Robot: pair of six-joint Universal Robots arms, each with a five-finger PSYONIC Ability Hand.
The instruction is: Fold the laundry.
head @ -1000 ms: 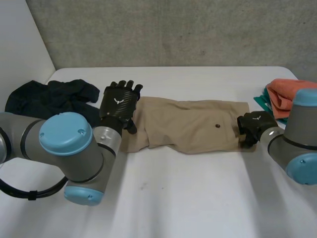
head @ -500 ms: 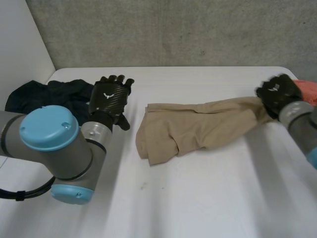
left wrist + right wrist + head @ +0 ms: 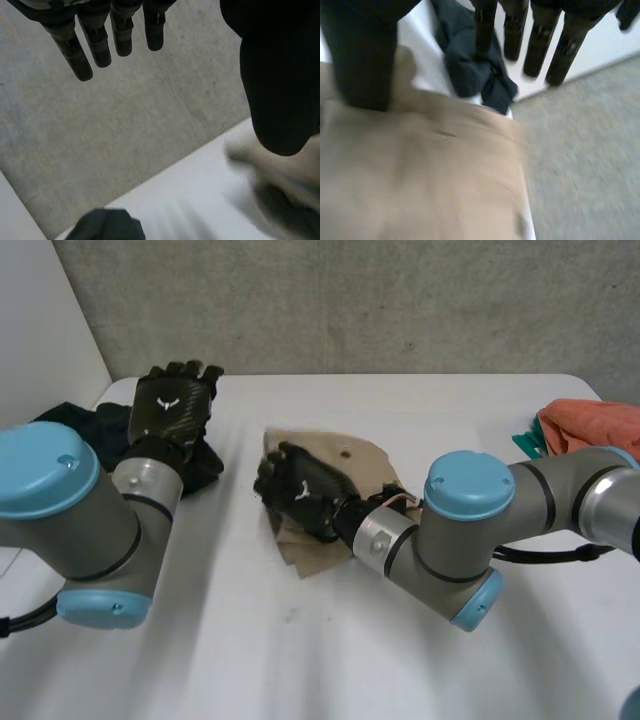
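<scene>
Right wrist view: right hand point(image 3: 360, 55) fingers straight, spread, palm over soft, crumpled tan trousers point(image 3: 420, 175). Head view: trousers folded mid white table point(image 3: 300, 660); left hand point(image 3: 172, 405) aloft, fingers straight, above dark navy cloth heap point(image 3: 85, 417).

Plain tan trousers point(image 3: 375, 462) showed one dark spot, bundled garment point(image 3: 470, 70) came up dark navy, orange cloth point(image 3: 590, 425), teal cloth point(image 3: 528, 445), table point(image 3: 300, 660) was white, wall point(image 3: 350, 300) mottled grey, left hand point(image 3: 172, 405) black with a white mark, right hand point(image 3: 300, 490) black with a white mark, arm caps point(image 3: 45, 465) light blue.
</scene>
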